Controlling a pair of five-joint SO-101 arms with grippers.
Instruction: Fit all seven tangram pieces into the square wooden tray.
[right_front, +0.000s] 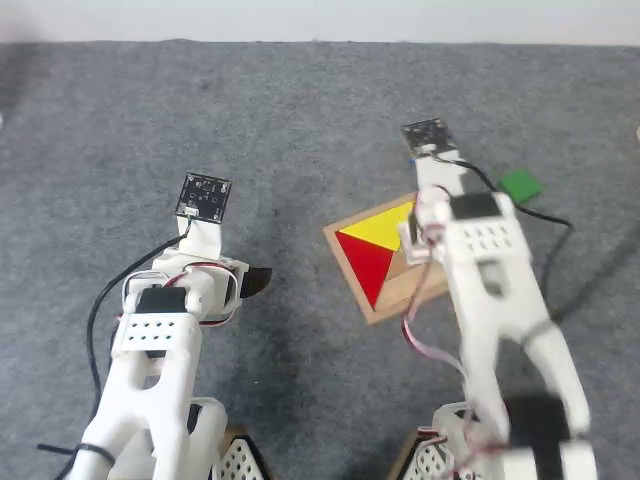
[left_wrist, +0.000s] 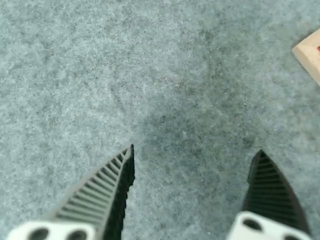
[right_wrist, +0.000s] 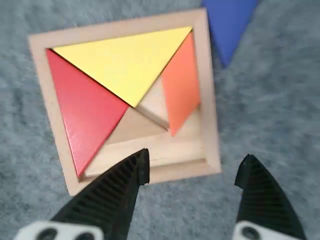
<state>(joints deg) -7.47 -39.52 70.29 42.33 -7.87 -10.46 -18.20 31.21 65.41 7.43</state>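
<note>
The square wooden tray (right_wrist: 212, 100) lies below my right gripper (right_wrist: 195, 160), which is open and hangs over the tray's near rim with nothing between its fingers. Inside lie a yellow triangle (right_wrist: 127, 60), a red triangle (right_wrist: 82, 110) and an orange parallelogram (right_wrist: 181, 82), with one wood-coloured triangle (right_wrist: 135, 125) between them. A blue piece (right_wrist: 227, 22) rests on the carpet just outside the tray. In the high view the tray (right_front: 352, 270) sits partly under the right arm, and a green piece (right_front: 520, 185) lies beyond it. My left gripper (left_wrist: 195, 150) is open over bare carpet.
Grey carpet (right_front: 300, 120) covers the whole table. One corner of the tray (left_wrist: 310, 52) shows at the edge of the left wrist view. A black cable (right_front: 550, 215) runs across the carpet near the green piece.
</note>
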